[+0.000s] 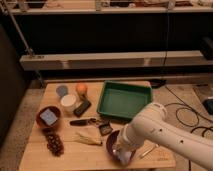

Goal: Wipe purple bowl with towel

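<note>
Farthest left of the green tray [125, 100], on the wooden desk [75, 156], sits a brown bowl [40, 119] with something bluish in it. A dark clustered heap [54, 143] lies left of the tray and nearer the desk's front edge. Closer to the tray come a grey-blue round lid [61, 90], a white cup [68, 102], an orange [81, 88] and a black block [82, 108]. The purple bowl [111, 141] stands in front of the tray, near the desk's front edge. The claw [122, 155] hangs above it on the end of the white arm [165, 132]. Something pale shows at the claw's tip. Whether the claw is apart or together cannot be told. A silver utensil [148, 150] lies in front of the tray's right end.
</note>
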